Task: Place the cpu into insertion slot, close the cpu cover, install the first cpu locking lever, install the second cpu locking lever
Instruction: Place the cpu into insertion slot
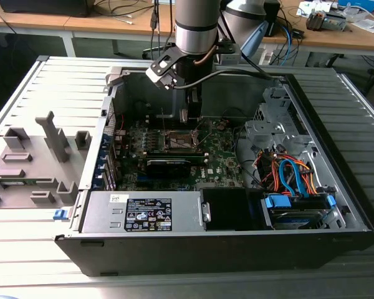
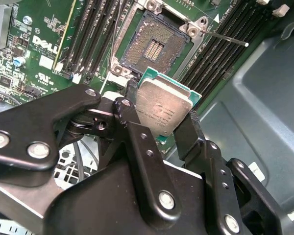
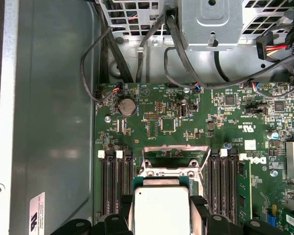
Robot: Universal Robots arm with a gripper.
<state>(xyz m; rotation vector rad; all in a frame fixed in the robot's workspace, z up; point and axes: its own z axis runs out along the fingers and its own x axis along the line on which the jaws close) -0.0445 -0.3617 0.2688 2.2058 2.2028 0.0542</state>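
**Item: the cpu [image 2: 162, 108]** – flat square chip with a silver-grey top on a green edge. It is pinched between the two black fingers [image 2: 187, 137] of the gripper [image 2: 161, 111], one finger on each of two opposite edges. The jaws are closed onto the chip's sides and its metal top is left bare. In the first wrist view the cpu [image 3: 161, 211] sits squarely between the finger pads, with the gripper [image 3: 161, 218] around it.

**Item: the insertion slot [image 2: 154, 46]** – uncovered, with the brownish-gold pin field showing inside a dark rim. The chip is held clear of it, not seated, near one side of the socket. A thin metal lever rod [image 2: 226, 36] sticks out free from one socket corner.

**Item: the cpu cover [image 3: 175, 152]** – silver frame plate standing raised, with the green circuit board [image 3: 186, 112] visible through its cut-out. Long black memory slots [image 3: 115, 176] flank the socket on both sides, and a coin battery [image 3: 127, 105] sits further off on the board.

**Item: arm** – in the exterior view it comes straight down from the top edge into the open computer case [image 1: 237, 240]. The wrist is upright and the gripper [image 1: 190, 115] points down over the board, hanging just above the insertion slot [image 1: 179, 141].

**Surroundings:** a power supply [image 1: 146, 213] along the near wall of the case, a drive with blue and orange cables [image 1: 296, 180] at the exterior view's right, and a grey fixture tray [image 1: 31, 162] at its left.
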